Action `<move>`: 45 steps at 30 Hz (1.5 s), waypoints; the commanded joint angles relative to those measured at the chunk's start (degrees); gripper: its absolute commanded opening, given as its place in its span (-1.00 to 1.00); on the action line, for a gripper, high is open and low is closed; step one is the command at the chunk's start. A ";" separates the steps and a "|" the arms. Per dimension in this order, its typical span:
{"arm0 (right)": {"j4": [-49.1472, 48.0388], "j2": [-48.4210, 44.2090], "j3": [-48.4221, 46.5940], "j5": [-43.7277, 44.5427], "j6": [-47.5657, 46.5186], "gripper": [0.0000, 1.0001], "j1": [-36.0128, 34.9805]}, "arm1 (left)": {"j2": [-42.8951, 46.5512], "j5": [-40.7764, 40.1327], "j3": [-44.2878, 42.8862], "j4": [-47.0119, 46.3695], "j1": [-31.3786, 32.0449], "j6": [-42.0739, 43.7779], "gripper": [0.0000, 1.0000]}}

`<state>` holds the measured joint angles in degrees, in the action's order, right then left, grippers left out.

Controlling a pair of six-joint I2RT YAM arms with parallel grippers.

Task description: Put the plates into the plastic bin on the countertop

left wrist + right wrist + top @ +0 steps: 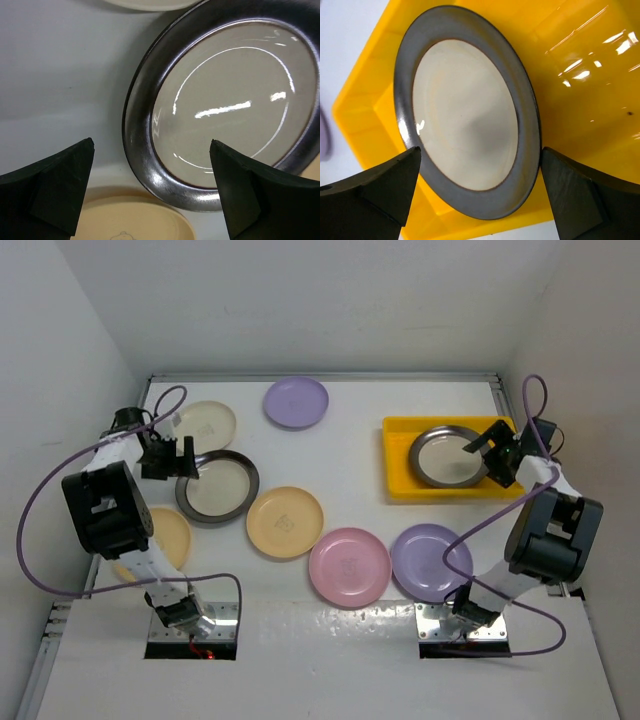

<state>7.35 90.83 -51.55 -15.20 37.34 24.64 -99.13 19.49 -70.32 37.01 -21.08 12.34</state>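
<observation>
The yellow plastic bin (400,485) stands on the white countertop (360,400) at the right and holds one dark-grey-rimmed plate (447,455). My right gripper (492,458) is open and empty over that plate's right edge; in the right wrist view the plate (465,110) lies in the bin (580,100) between the spread fingers of the gripper (480,150). My left gripper (172,458) is open and empty just left of the second dark-rimmed plate (217,486). That plate also shows in the left wrist view (235,105) ahead of the gripper (151,145).
Loose on the countertop lie a cream plate (205,423), a lilac plate (296,401) at the back, a pale orange plate (285,522), a pink plate (349,566), a lilac plate (430,560) and another pale orange plate (172,537) partly under the left arm. White walls close three sides.
</observation>
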 commanded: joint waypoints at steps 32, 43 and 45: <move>4.35 -18.14 -2.78 -5.23 -20.98 -0.12 -29.45 | -2.05 24.81 -10.69 7.90 3.14 13.31 -1.00; -6.28 -1.89 -12.60 -10.73 -20.47 0.56 -45.11 | 10.27 23.23 -17.73 8.42 21.15 16.31 -1.00; -8.50 2.75 -14.10 -11.16 -19.07 0.56 -46.53 | 10.27 23.23 -18.53 9.47 23.18 16.84 -1.00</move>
<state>5.80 89.73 -61.39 -24.29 17.78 -20.32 -90.30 39.05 -86.46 45.15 -0.60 28.25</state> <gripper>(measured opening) 0.778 0.008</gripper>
